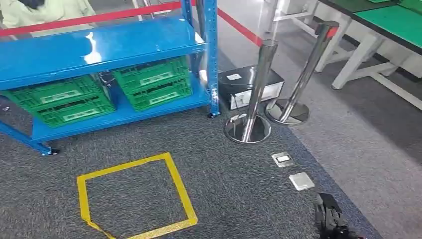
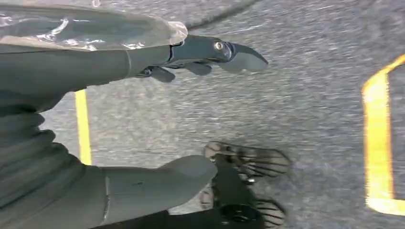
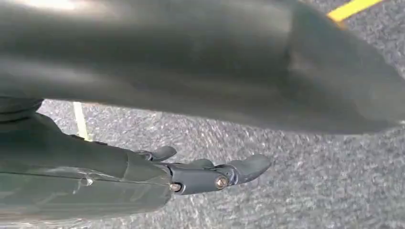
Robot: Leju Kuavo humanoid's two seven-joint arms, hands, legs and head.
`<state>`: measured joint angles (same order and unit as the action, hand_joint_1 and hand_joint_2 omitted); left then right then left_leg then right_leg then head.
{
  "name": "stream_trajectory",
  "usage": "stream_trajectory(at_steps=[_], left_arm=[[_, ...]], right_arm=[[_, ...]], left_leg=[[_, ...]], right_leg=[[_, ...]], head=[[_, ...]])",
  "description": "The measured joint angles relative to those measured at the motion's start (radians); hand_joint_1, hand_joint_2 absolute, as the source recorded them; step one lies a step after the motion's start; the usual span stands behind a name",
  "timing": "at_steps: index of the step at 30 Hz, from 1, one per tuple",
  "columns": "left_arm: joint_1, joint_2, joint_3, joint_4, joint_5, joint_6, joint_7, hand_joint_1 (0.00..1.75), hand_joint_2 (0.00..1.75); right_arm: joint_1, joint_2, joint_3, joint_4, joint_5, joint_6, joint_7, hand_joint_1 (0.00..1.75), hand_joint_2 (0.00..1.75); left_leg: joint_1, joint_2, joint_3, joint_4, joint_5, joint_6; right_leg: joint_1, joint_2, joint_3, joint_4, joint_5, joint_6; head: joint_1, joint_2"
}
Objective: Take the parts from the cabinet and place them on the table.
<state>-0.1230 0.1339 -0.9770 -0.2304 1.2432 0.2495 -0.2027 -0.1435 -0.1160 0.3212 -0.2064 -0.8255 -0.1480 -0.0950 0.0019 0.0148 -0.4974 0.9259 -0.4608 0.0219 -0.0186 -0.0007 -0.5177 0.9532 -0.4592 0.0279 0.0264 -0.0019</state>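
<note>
The blue metal cabinet stands at the far left in the head view. On its lower shelf sit four green slatted crates, two stacked on the left and two on the right; their contents are hidden. The table with a green top is at the far right. My right hand hangs low at the bottom right above the carpet. In the wrist views my left hand and my right hand both have straight, spread fingers and hold nothing.
A yellow tape square marks the grey carpet before the cabinet. Two chrome stanchions with red belts and a black box stand between cabinet and table. Two floor plates lie nearby. A person in pale clothing is behind the cabinet.
</note>
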Motion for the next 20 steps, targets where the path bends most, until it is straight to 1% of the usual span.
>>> stream_trajectory(at_steps=[1, 2, 4, 6, 8, 9, 11, 14, 16, 20], left_arm=[[0.0, 0.0, 0.0, 0.0, 0.0, 0.0, 0.009, 0.0, 1.75], [0.0, 0.0, 0.0, 0.0, 0.0, 0.0, 0.017, 0.0, 1.75], [0.0, 0.001, 0.0, 0.0, -0.003, -0.001, 0.024, 0.0, 1.75], [-0.001, 0.002, 0.0, 0.0, -0.006, -0.002, 0.03, 0.0, 1.75], [-0.001, 0.002, 0.0, 0.0, -0.008, -0.009, 0.036, 0.0, 1.75], [-0.002, 0.002, 0.0, 0.0, -0.009, -0.01, 0.038, 0.0, 1.75], [-0.003, 0.001, 0.0, 0.0, -0.01, -0.011, 0.038, 0.0, 1.75], [-0.006, 0.002, 0.0, 0.0, -0.01, -0.011, 0.038, 0.0, 1.75], [-0.004, 0.001, 0.0, 0.0, -0.018, -0.012, 0.038, 0.0, 1.75], [0.012, -0.003, 0.027, 0.0, -0.093, -0.028, 0.046, 0.0, 1.75]], right_arm=[[0.0, 0.0, 0.0, 0.0, 0.0, 0.002, -0.003, 0.0, 1.75], [-0.001, 0.0, 0.002, 0.0, 0.001, 0.003, -0.007, 0.0, 1.75], [-0.002, 0.0, 0.009, 0.0, 0.001, 0.005, -0.011, 0.0, 1.75], [-0.003, 0.0, 0.012, 0.0, 0.0, 0.007, -0.02, 0.0, 1.75], [-0.005, 0.0, 0.015, 0.0, 0.0, 0.013, -0.03, 0.0, 1.75], [-0.007, 0.0, 0.016, 0.0, 0.0, 0.018, -0.033, 0.0, 1.75], [-0.01, 0.0, 0.018, 0.0, 0.0, 0.018, -0.037, 0.0, 1.75], [-0.014, 0.0, 0.024, 0.0, 0.0, 0.019, -0.045, 0.0, 1.75], [-0.013, 0.0, 0.026, -0.001, 0.002, 0.021, -0.061, 0.0, 1.75], [0.004, 0.002, 0.027, -0.005, 0.056, 0.029, -0.061, 0.0, 1.75]], left_leg=[[0.001, 0.0, 0.002, -0.003, 0.001, -0.001], [0.002, 0.0, 0.003, -0.007, 0.004, -0.006], [0.002, 0.0, 0.005, -0.012, 0.006, -0.011], [0.002, -0.001, 0.005, -0.015, 0.008, -0.019], [0.003, -0.001, 0.006, -0.019, 0.009, -0.032], [0.004, -0.001, 0.006, -0.019, 0.009, -0.035], [0.004, -0.001, 0.006, -0.019, 0.009, -0.037], [0.003, -0.001, 0.006, -0.019, 0.009, -0.037], [0.002, -0.001, 0.006, -0.019, 0.009, -0.037], [0.001, -0.001, 0.006, -0.018, 0.009, -0.037]], right_leg=[[0.001, 0.0, 0.0, 0.0, 0.0, -0.001], [0.002, 0.0, 0.0, 0.0, -0.001, -0.003], [0.003, -0.001, -0.001, 0.0, -0.001, -0.009], [0.003, -0.001, -0.002, 0.001, -0.001, -0.01], [0.004, -0.001, -0.002, 0.001, -0.001, -0.012], [0.004, -0.001, -0.002, 0.001, -0.002, -0.013], [0.005, -0.001, -0.002, 0.001, -0.001, -0.014], [0.004, -0.001, -0.001, 0.001, -0.001, -0.015], [0.004, -0.001, -0.001, 0.0, 0.0, -0.015], [0.002, -0.001, 0.0, -0.001, 0.0, -0.013]], head=[[-0.003, 0.0], [-0.006, 0.0], [-0.008, 0.0], [-0.01, 0.0], [-0.011, 0.0], [-0.011, 0.0], [-0.011, 0.0], [-0.011, 0.0], [-0.011, 0.0], [-0.011, 0.0]])
